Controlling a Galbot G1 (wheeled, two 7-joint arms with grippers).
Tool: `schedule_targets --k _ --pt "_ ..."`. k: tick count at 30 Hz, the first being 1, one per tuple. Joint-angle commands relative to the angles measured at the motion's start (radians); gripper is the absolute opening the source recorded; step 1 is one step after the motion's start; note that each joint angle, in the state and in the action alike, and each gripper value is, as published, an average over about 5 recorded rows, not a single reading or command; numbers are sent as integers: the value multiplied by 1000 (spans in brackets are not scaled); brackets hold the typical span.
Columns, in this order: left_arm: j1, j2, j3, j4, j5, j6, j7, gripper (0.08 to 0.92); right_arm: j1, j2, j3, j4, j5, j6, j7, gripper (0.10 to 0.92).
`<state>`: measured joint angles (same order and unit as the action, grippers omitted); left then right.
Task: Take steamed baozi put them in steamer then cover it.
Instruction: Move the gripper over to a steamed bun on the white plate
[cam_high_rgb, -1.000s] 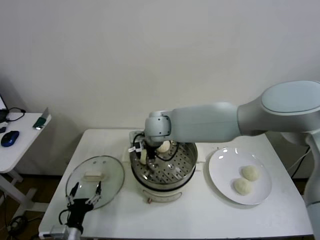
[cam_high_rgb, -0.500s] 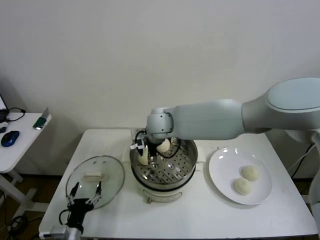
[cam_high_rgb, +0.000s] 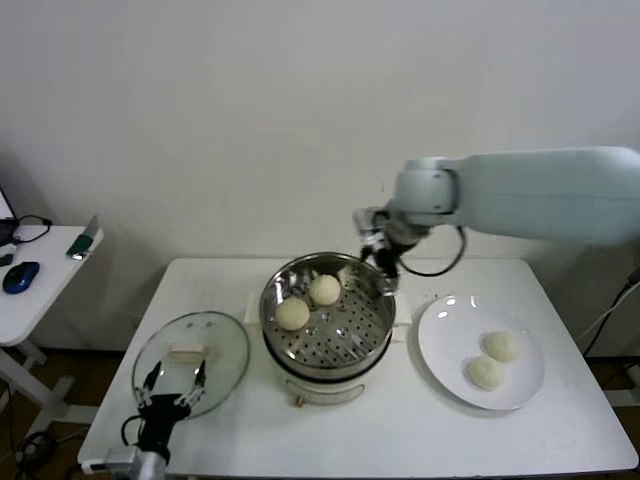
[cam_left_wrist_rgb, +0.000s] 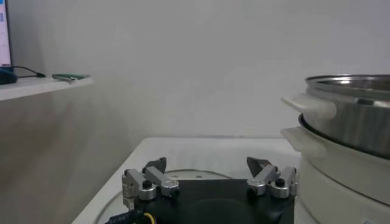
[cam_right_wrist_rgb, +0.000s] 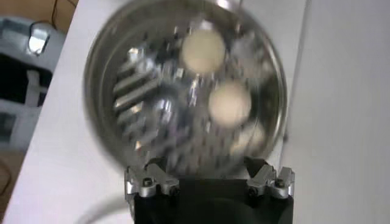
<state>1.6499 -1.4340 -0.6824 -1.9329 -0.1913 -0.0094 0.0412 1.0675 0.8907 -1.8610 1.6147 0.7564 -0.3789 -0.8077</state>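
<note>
The steel steamer (cam_high_rgb: 345, 335) stands on its white base at mid-table. Two cream baozi lie in it, one at the left (cam_high_rgb: 292, 314) and one at the back (cam_high_rgb: 325, 289). Two more baozi (cam_high_rgb: 501, 346) (cam_high_rgb: 486, 373) lie on the white plate (cam_high_rgb: 445, 340) at the right. My right gripper (cam_high_rgb: 387, 275) is open and empty above the steamer's back right rim. Its wrist view (cam_right_wrist_rgb: 207, 165) looks down on the steamer (cam_right_wrist_rgb: 140, 91) and both buns (cam_right_wrist_rgb: 203, 50) (cam_right_wrist_rgb: 230, 103). My left gripper (cam_high_rgb: 170, 385) (cam_left_wrist_rgb: 207, 164) is open and parked over the glass lid (cam_high_rgb: 215, 345).
The glass lid with its pale handle (cam_high_rgb: 190, 352) lies flat at the table's front left. The left wrist view shows the steamer's side (cam_left_wrist_rgb: 353, 115). A small side table (cam_high_rgb: 35, 280) with a mouse stands at the far left. A wall runs behind the table.
My right gripper has let go of a baozi at the steamer's left side. It has risen and moved right to the back right rim. The left arm has not moved.
</note>
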Motion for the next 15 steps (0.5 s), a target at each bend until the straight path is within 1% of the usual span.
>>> schedule_targets --k 1,7,15 --pt "-2 -1 1 2 4 3 1 823 127 -367 -223 85 -210 124 -113 823" --pt "-1 2 -4 5 0 0 0 823 -70 -469 -143 57 -319 105 -82 823" --pt "7 -1 -6 5 -2 -6 -3 823 -355 -481 55 -23 -404 84 -65 823"
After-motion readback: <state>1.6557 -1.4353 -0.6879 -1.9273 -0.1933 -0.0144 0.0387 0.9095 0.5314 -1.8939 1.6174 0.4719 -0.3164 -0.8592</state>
